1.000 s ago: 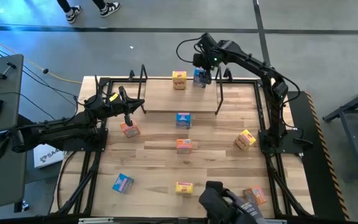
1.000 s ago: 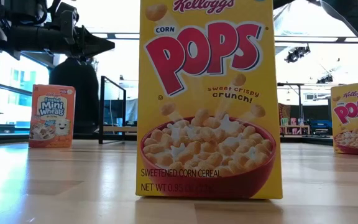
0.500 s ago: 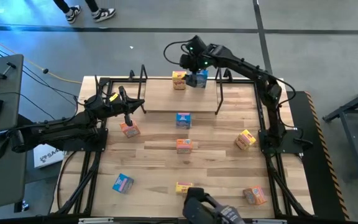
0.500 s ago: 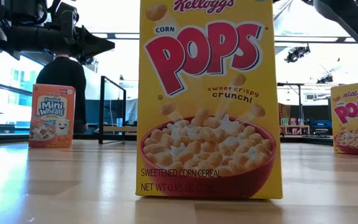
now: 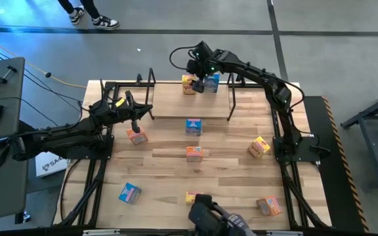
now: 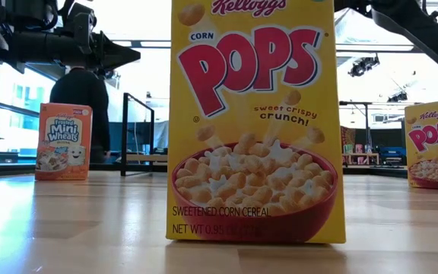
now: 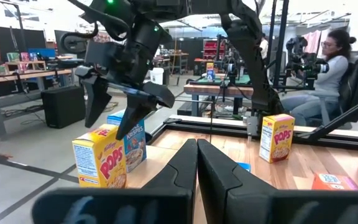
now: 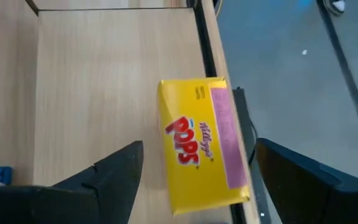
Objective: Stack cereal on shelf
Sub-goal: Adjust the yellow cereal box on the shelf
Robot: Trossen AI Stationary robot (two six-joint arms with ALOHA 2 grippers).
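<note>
Two cereal boxes stand on the shelf (image 5: 189,103) at the table's far edge: a yellow one (image 5: 188,84) and a blue one (image 5: 210,81) just right of it. My right gripper (image 7: 118,112) hangs open a little above them. In the right wrist view its fingers (image 8: 114,174) stand on either side of the yellow box (image 8: 202,144) without touching it. My left gripper (image 5: 135,122) waits shut over the table's left side, near an orange box (image 5: 136,136).
More cereal boxes lie spread over the table: blue (image 5: 193,126), orange (image 5: 194,153), yellow (image 5: 259,147), blue (image 5: 129,193), yellow (image 5: 193,196), orange (image 5: 268,206). Black wire uprights (image 5: 231,98) close the shelf's ends. A dark-clad person (image 5: 210,220) is at the near edge.
My right gripper has gone toward the table's left along the shelf and sunk a little, from over the blue box to over the yellow one. Both boxes have stayed where they were. The person at the near edge has shifted left.
</note>
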